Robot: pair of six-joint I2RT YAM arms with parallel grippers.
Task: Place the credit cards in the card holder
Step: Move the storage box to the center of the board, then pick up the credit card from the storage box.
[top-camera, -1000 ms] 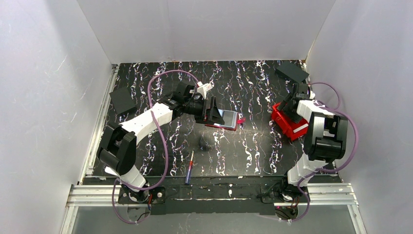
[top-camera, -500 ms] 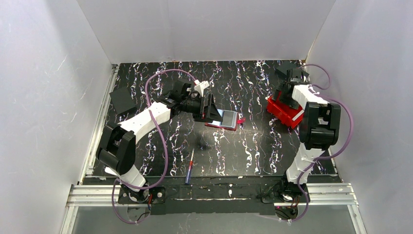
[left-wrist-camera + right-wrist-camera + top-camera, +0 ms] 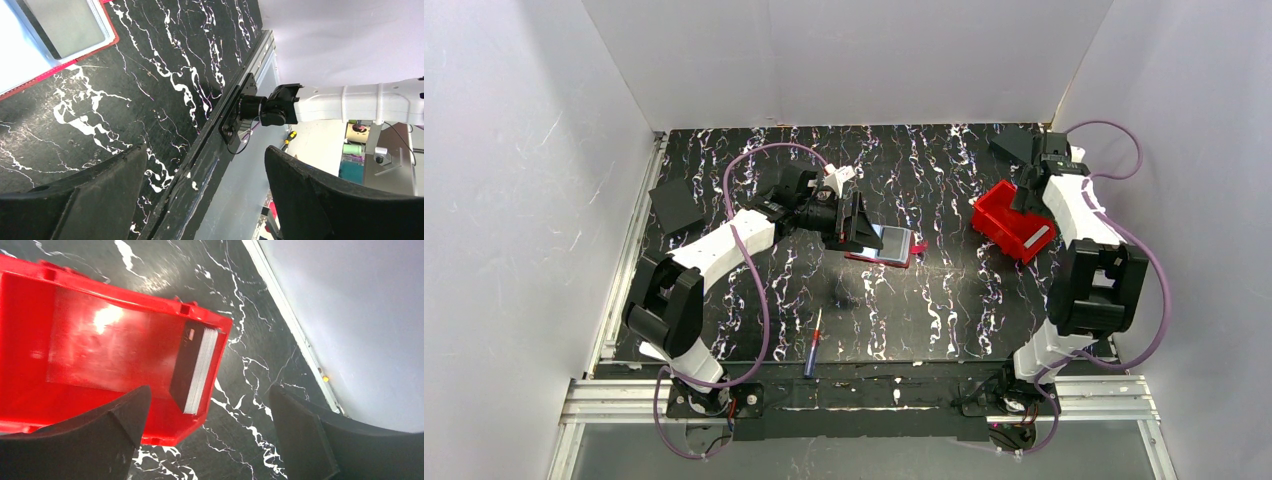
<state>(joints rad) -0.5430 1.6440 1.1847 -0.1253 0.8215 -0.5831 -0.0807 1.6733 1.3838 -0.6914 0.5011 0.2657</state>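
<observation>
Starting at the left, I'm seeing a black square [image 3: 674, 206] lying flat near the left edge of the table [image 3: 944, 300], well apart from anything I need. The left gripper [image 3: 856, 226] is hanging over the middle of the table with its jaws spread wide and nothing between them. Just to its right the card holder [image 3: 892, 245] is lying open and flat, a red border around pale grey-blue pockets. The gripper isn't touching it, only hovering above the table. I'm unable to say whether one of those pale panels is already a card. Nearer me, a slim pen-like tool [image 3: 812, 345] is lying on the table, off the line between holder and bin.

Moving right, the red bin [image 3: 999, 212] is sitting askew toward the far right corner, well apart from the holder. The credit cards [image 3: 197, 367] are standing on edge as a stack inside it, leaning against one end wall. The right gripper [image 3: 207, 405] is hovering just over that end of the bin, jaws wide and holding nothing. A second black square [image 3: 1016, 146] is lying beyond it in the far corner.

I'm judging the job as barely begun: the stack is waiting in the bin, and the cards have yet to be lifted, carried across and slid into a pocket. What's getting in my way is the bin wall hugging the stack, leaving little room for a finger.
</observation>
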